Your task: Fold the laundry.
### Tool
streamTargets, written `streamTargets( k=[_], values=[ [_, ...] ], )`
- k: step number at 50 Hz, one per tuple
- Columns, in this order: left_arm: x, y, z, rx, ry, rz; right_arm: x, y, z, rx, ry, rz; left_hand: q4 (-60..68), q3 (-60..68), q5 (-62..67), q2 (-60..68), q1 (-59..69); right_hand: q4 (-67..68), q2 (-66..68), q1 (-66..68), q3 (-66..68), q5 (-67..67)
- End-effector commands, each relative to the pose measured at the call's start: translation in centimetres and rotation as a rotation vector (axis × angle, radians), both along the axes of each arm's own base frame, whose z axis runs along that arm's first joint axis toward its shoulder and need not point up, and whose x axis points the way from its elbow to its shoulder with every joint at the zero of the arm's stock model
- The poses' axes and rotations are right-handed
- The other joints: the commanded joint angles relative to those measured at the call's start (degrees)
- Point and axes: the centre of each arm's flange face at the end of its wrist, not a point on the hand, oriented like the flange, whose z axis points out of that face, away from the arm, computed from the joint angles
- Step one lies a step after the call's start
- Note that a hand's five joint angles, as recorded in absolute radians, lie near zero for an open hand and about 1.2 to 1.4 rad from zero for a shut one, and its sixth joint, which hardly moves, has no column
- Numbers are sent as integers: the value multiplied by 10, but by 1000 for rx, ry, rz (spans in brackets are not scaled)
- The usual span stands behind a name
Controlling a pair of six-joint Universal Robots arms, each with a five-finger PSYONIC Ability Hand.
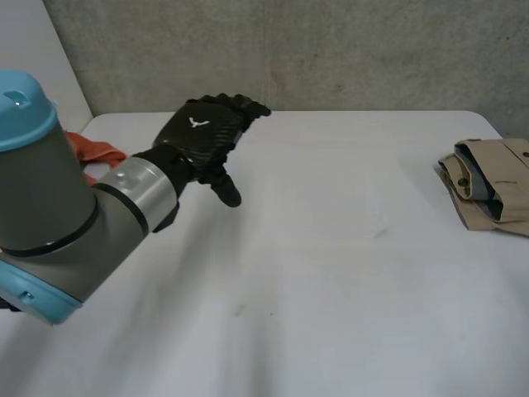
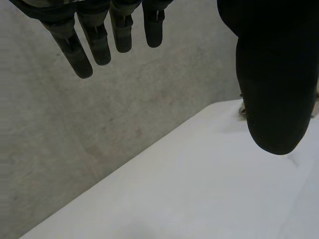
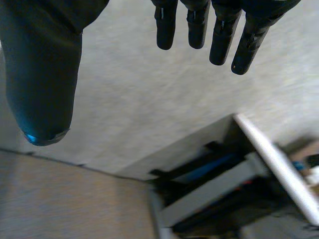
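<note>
Your left hand [image 1: 204,132] is spread wide over the table [image 1: 331,273], empty; the right hand [image 3: 197,25] too. A folded beige garment [image 1: 492,194] lies at the table's right edge, cut off; the left arm [image 1: 50,207] hides most of an orange cloth [image 1: 97,152].

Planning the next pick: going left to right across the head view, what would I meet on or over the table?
orange-red cloth → left hand, open, fingers straight → folded beige garment
</note>
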Motion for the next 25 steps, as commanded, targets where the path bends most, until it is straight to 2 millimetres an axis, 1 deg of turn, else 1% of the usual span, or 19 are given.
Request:
streamTargets(
  k=[1,2,5,6,9,10,12,13,14,16,17,19,20,23,24,25],
  values=[
    [19,-15,2,-1,1,64,27,9,51,-156,-39,46,-17,-19,-27,-9,-5,-30,-24,-14,-22,-39],
    [25,-20,3,-4,3,86,53,11,59,-184,-93,115,-17,-19,-27,-9,-5,-30,-24,-14,-22,-39],
    [35,-31,6,-13,6,124,93,20,68,-199,-185,245,-17,-20,-27,-10,-5,-30,-24,-14,-22,-39],
    [43,-39,8,-32,3,151,119,31,75,-201,-233,342,-17,-20,-27,-10,-5,-30,-24,-14,-22,-39],
    [56,-55,13,-67,16,202,157,51,82,-198,-287,496,-17,-20,-27,-10,-5,-30,-24,-14,-22,-39],
    [67,-68,15,-92,24,240,186,67,83,-189,-309,606,-17,-20,-27,-10,-5,-30,-24,-14,-22,-39],
    [78,-82,17,-121,32,279,217,86,81,-175,-321,716,-17,-20,-27,-10,-5,-30,-24,-14,-22,-39],
    [85,-89,18,-135,36,299,249,108,79,-167,-326,828,-17,-20,-27,-10,-5,-30,-24,-14,-22,-39],
    [98,-105,16,-151,38,341,261,117,75,-160,-329,865,-17,-20,-27,-10,-5,-30,-24,-14,-22,-39],
    [110,-121,9,-153,31,378,283,135,65,-147,-337,933,-17,-20,-27,-10,-5,-30,-24,-14,-22,-39],
    [124,-138,-1,-147,13,420,302,153,54,-131,-347,988,-17,-20,-27,-10,-5,-30,-24,-14,-22,-39],
    [136,-152,-11,-141,-15,450,321,170,39,-107,-358,1044,-17,-20,-27,-10,-5,-30,-24,-14,-22,-39],
    [145,-163,-23,-134,-54,468,340,186,26,-84,-365,1102,-17,-20,-27,-10,-5,-30,-24,-14,-22,-39],
    [154,-177,-45,-123,-127,465,368,214,8,-40,-374,1193,-17,-20,-27,-10,-5,-30,-24,-14,-22,-39],
    [159,-183,-61,-116,-186,454,381,230,-5,-5,-376,1237,-17,-20,-27,-10,-5,-30,-24,-14,-22,-39],
    [164,-187,-69,-118,-223,456,386,238,-11,13,-376,1254,-17,-20,-27,-10,-5,-30,-24,-14,-22,-39]
  ],
)
